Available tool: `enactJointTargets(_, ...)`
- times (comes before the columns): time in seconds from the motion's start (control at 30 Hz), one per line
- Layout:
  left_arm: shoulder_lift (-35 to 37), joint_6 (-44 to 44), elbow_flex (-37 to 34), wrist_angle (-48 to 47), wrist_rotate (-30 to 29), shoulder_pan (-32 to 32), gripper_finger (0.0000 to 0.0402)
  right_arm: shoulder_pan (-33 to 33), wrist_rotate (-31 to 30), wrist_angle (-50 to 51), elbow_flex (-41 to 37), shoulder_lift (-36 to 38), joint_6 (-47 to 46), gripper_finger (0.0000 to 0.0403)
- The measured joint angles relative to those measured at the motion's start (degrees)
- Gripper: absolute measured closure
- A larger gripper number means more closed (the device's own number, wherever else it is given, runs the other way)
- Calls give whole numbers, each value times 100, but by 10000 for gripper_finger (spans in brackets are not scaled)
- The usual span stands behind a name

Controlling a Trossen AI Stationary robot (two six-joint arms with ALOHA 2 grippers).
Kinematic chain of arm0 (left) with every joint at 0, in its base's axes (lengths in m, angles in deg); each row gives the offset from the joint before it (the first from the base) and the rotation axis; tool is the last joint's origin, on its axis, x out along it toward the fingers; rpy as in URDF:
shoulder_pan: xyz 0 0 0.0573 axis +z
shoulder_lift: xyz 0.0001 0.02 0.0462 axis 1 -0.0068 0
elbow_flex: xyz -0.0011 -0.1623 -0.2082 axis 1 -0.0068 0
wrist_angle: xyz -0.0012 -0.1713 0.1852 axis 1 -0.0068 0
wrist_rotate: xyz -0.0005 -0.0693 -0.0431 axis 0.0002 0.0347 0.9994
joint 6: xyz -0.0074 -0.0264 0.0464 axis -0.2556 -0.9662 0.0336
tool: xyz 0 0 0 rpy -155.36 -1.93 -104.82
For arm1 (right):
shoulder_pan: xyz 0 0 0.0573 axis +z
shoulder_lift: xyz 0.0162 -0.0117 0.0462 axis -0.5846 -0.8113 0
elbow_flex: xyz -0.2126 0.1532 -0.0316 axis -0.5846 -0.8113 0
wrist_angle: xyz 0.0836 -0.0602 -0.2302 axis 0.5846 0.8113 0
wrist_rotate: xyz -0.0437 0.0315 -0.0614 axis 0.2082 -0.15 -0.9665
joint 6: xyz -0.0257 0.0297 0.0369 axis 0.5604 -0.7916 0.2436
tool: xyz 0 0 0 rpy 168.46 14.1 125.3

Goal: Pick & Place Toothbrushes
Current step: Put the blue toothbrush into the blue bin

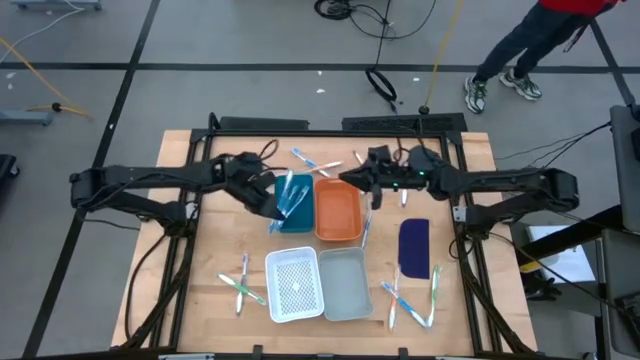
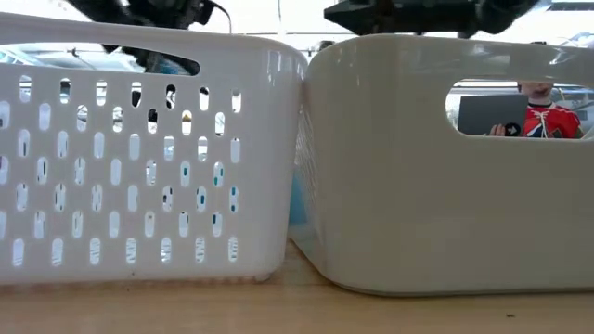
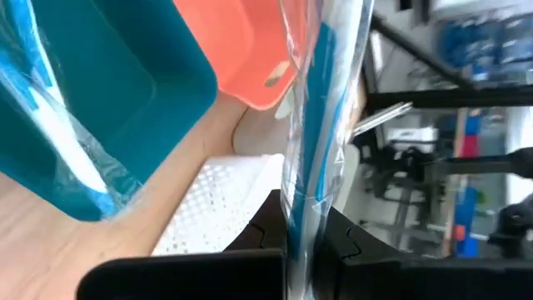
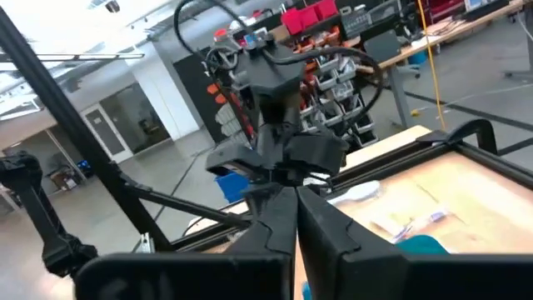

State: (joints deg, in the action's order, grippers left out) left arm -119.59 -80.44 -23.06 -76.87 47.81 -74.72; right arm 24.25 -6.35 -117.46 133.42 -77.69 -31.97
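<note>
Over the teal tray (image 1: pixel 292 203) my left gripper (image 1: pixel 272 203) is shut on a toothbrush (image 3: pixel 321 108) in a clear wrapper with a blue stripe. Another wrapped toothbrush (image 3: pixel 54 137) lies inside the teal tray (image 3: pixel 108 75). Loose toothbrushes lie on the table at the near left (image 1: pixel 241 283), the near right (image 1: pixel 412 300) and the far middle (image 1: pixel 316 164). My right gripper (image 1: pixel 349 181) hovers at the far edge of the orange tray (image 1: pixel 338 211). Its fingers (image 4: pixel 296 204) are shut with nothing between them. My left gripper pinches the wrapped toothbrush between its two fingers at a stretch of its shaft (image 3: pixel 301 218). The fingers come slanting down from the table's left. The toothbrush runs on ahead past the fingertips and is lifted clear above the teal tray.
A white perforated basket (image 1: pixel 295 285) and a pale grey bin (image 1: pixel 347 283) stand side by side at the near middle. A dark blue flat oblong piece (image 1: pixel 413 247) lies to the right of the orange tray. A person in red (image 2: pixel 548 121) shows behind the table.
</note>
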Motion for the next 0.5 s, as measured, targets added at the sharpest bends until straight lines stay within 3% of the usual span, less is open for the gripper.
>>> enactJointTargets(0.2,-832,197,1019,-1640,-265,93,394,0,-1,-132,-491,652,76,402)
enactJointTargets(0.5,-2020,156,2253,-2658,-372,-43,394,0,101,-123,-718,1118,127,402)
